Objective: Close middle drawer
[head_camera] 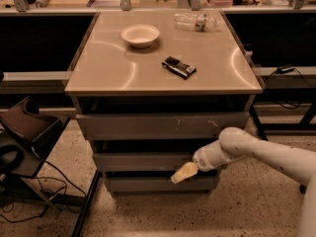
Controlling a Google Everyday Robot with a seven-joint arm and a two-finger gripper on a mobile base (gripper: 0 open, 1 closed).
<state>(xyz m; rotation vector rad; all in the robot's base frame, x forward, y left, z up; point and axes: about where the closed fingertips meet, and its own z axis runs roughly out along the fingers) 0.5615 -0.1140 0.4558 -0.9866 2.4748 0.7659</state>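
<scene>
The middle drawer (140,161) is a plain grey front, the second of three under the tan cabinet top (163,58). It stands slightly proud of the cabinet, with a dark gap above it. My white arm reaches in from the right. My gripper (181,174), with yellowish fingertips, is at the drawer's lower right edge, in front of the seam above the lowest drawer (158,183). The taller top drawer front (163,126) carries small orange marks.
A white bowl (140,35), a dark snack packet (178,67) and a lying plastic bottle (196,20) are on the cabinet top. A chair and cables (24,142) stand on the floor at the left. Dark desks flank the cabinet.
</scene>
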